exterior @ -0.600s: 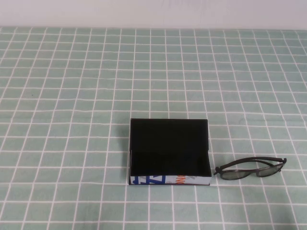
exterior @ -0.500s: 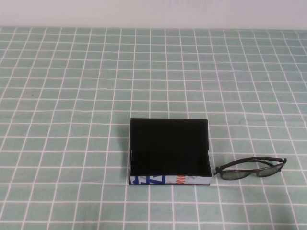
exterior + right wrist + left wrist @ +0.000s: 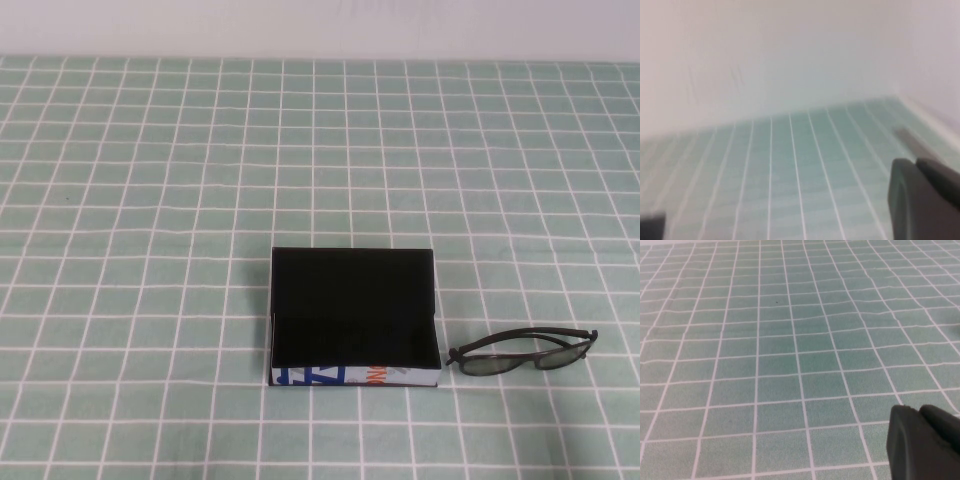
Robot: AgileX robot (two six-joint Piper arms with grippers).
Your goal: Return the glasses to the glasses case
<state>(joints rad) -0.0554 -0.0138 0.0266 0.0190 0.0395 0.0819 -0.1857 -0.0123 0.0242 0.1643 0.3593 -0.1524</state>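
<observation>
A green cloth with a white grid [image 3: 150, 200] covers the table from the near edge to the pale wall [image 3: 320, 25] at the back. Neither arm appears in the high view.

The glasses case [image 3: 352, 318] sits near the middle of the cloth, toward the near edge. It is a black rectangular box, its flip lid thrown back toward the wall and its black lining exposed. The side facing the robot is white with blue and orange print. Nothing lies inside it.

The glasses [image 3: 522, 352] rest on the cloth just beside the case, on the robot's right, apart from it by a narrow gap. They are slim, dark-framed sunglasses with dark tinted lenses, and the thin black arms run along behind the lenses.

The left gripper [image 3: 922, 442] shows only as a dark finger tip at the corner of its wrist view, above bare checked cloth; whether its jaws are apart or together cannot be told, and it touches nothing visible.

The right gripper [image 3: 922, 200] appears the same way in its wrist view, a dark finger tip at the corner, pointed toward the far edge of the cloth and the wall. Its jaws are fully closed and hold nothing.
</observation>
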